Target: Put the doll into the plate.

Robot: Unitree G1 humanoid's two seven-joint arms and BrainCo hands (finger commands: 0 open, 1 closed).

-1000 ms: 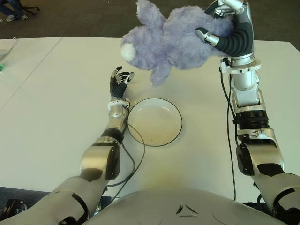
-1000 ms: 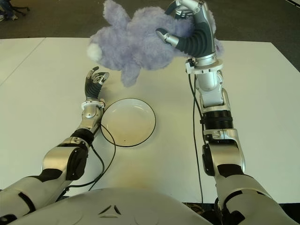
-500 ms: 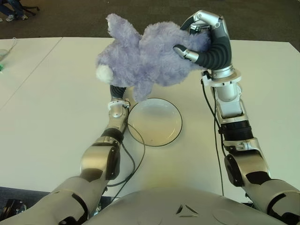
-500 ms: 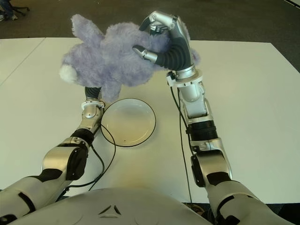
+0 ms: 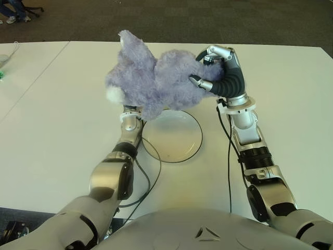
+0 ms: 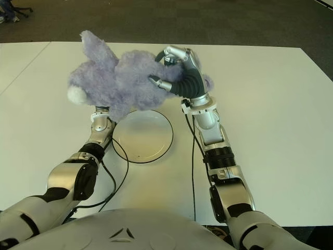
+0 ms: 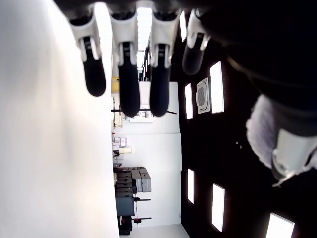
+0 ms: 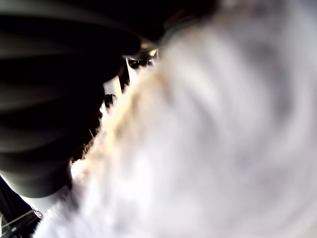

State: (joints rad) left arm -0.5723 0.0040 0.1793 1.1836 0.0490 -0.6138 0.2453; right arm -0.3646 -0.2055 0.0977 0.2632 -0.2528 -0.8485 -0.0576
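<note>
Overhead, a fluffy lavender plush doll with a white tail tuft is being gripped by the right hand, whose grey-and-silver fingers are being curled deep into the shaggy fur. The doll is being held above the far left rim of a round, shallow white plate with a thin dark edge, which is lying on the smooth white table. The left hand is mostly being hidden beneath the doll, just left of the plate; its dark-tipped fingers are being kept straight and relaxed, with nothing held.
</note>
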